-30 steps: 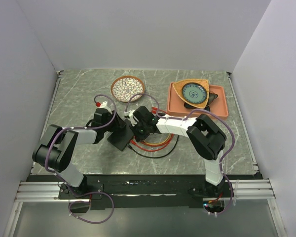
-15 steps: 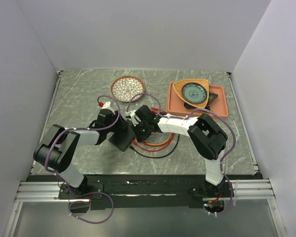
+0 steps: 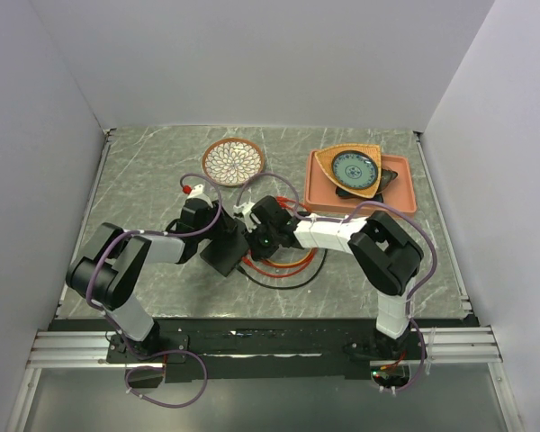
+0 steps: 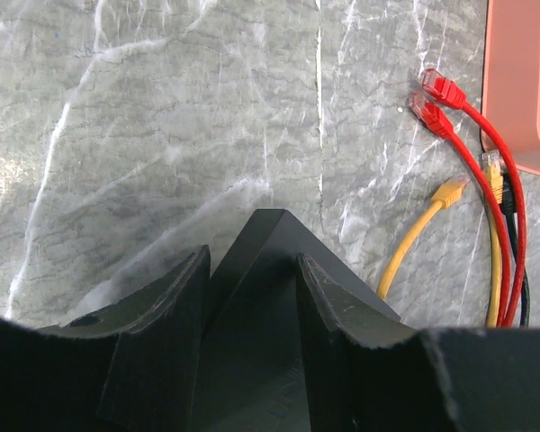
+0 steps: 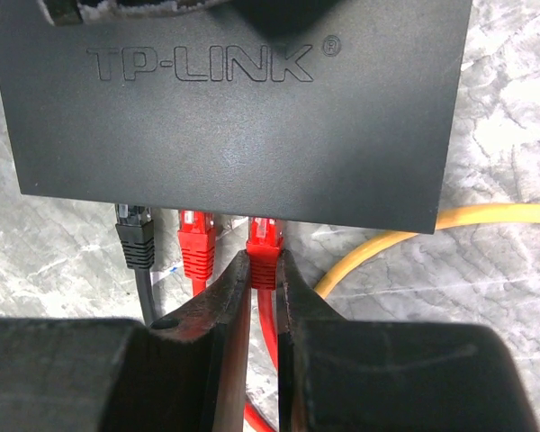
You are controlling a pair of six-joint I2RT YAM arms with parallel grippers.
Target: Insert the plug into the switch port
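Note:
The switch [image 3: 223,249] is a flat black TP-LINK box [image 5: 234,117] on the marble table. My left gripper [image 3: 214,232] is shut on the switch, with one corner of the box [image 4: 261,297] showing between its fingers [image 4: 175,297]. My right gripper [image 5: 263,270] is shut on a red plug [image 5: 264,245] whose tip is at the port edge of the switch. How deep it sits is hidden. A second red plug [image 5: 197,247] and a black plug [image 5: 135,236] sit at ports to its left.
Red, black and yellow cables [image 3: 283,265] coil beside the switch. Loose red plugs [image 4: 441,90] and a yellow plug [image 4: 450,191] lie near an orange tray [image 3: 405,193] holding a bowl [image 3: 353,168]. A patterned plate [image 3: 233,161] sits at the back.
Both grippers and the switch have shifted slightly to the right. The right gripper still holds the red plug against the switch's edge.

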